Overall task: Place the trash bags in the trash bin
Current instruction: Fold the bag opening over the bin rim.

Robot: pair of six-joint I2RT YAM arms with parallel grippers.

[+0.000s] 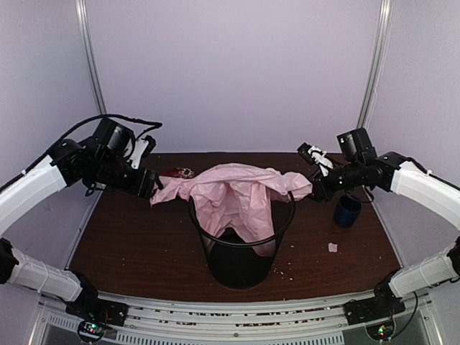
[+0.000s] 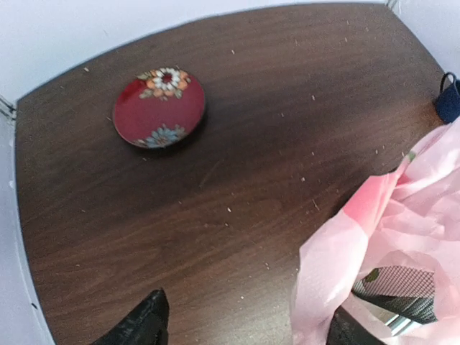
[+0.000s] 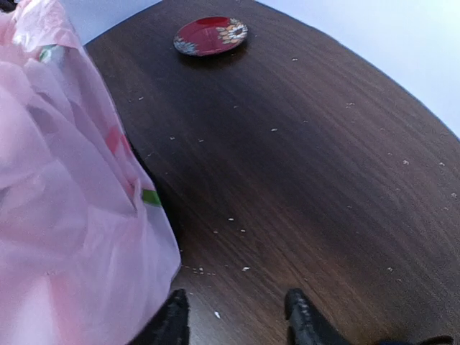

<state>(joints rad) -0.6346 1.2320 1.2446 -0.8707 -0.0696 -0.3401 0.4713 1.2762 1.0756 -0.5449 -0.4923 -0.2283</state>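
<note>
The pale-pink trash bag [image 1: 237,192] hangs over the rim of the black wire-mesh trash bin [image 1: 241,262] at the table's middle, part of it drooping inside. Its two ends stretch left and right. My left gripper [image 1: 155,184] is at the bag's left end. In the left wrist view this gripper [image 2: 244,330] is open, with bare table between its fingers; the bag [image 2: 392,237] lies against the right finger, and bin mesh [image 2: 402,284] shows through it. My right gripper [image 1: 315,188] is at the bag's right end. It [image 3: 237,320] is open, and the bag [image 3: 65,215] lies beside its left finger.
A red floral plate [image 1: 180,172] lies at the back left behind the bag. A dark-blue mug [image 1: 347,210] stands to the right of the bin. A small white scrap [image 1: 333,247] and crumbs dot the dark wooden table [image 1: 129,244].
</note>
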